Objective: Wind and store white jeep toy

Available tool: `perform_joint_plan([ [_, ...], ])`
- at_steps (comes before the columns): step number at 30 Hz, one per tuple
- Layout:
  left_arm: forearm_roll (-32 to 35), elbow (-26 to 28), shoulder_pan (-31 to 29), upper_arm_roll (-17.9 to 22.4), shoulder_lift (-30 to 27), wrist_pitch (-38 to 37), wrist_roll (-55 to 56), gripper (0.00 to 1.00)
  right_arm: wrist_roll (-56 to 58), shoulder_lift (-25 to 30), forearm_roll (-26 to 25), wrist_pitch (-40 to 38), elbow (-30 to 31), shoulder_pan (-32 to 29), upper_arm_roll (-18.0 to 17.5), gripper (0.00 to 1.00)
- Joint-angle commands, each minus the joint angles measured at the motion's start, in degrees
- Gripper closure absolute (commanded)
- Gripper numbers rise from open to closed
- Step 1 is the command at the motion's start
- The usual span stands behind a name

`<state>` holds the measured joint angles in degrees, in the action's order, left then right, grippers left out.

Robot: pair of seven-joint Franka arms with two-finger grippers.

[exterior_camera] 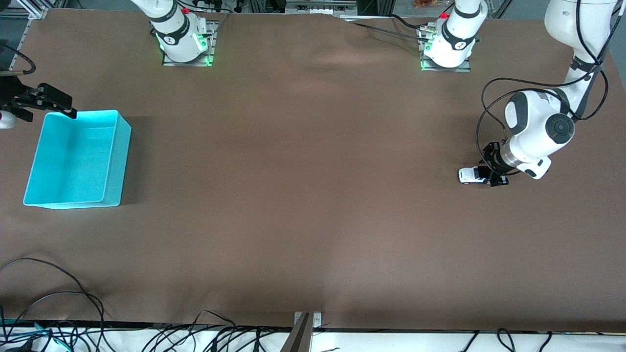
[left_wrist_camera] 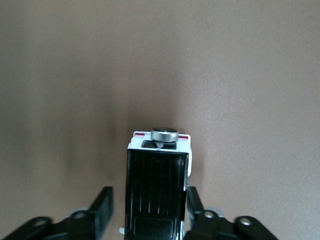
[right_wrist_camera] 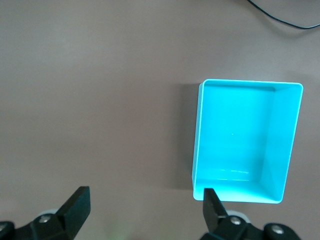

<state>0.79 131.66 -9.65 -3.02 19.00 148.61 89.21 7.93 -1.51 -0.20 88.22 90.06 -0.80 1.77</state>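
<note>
Jeep (exterior_camera: 472, 175) on table (exterior_camera: 303, 195) at left arm's end, long axis in line w/ left hand (exterior_camera: 493, 172), fingers (left_wrist_camera: 102, 210) straddling its rear, not yet pinching. Right hand (right_wrist_camera: 142, 210) spread, waits over table beside bin (exterior_camera: 78, 159).

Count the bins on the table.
1: a turquoise bin at the right arm's end of the table, with the right gripper above its rim. None seems hidden.

An empty turquoise bin (right_wrist_camera: 247, 140) sits on the brown counter (right_wrist_camera: 100, 100) under the right gripper (right_wrist_camera: 145, 207), jaws wide apart.
</note>
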Motion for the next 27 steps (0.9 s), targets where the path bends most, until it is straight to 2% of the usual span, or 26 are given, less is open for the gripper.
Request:
perform_joint_plan([
  [1,-0.18,0.09,0.33,-0.23,-0.01,0.63,-0.36,0.70,-0.37,-0.42,-0.33,-0.59,-1.38,0.01,-0.19,0.00],
  [2,-0.18,0.00,0.51,-0.23,0.08,0.63,-0.36,0.73,-0.37,-0.42,-0.33,-0.59,-1.38,0.01,-0.19,0.00],
  [5,-0.18,-0.35,0.60,-0.32,-0.36,0.46,-0.36,0.75,-0.37,-0.42,-0.33,-0.59,-1.38,0.01,-0.19,0.00],
  [17,0.96,-0.62,6.39,-0.76,-2.91,-1.39,0.43,0.75,-0.37,-0.42,-0.33,-0.59,-1.38,-0.08,-0.19,0.00],
  [27,1.93,-0.44,10.44,-0.94,-0.63,-1.04,5.88,0.75,-0.37,-0.42,-0.33,-0.59,-1.38,-0.08,-0.19,0.00],
])
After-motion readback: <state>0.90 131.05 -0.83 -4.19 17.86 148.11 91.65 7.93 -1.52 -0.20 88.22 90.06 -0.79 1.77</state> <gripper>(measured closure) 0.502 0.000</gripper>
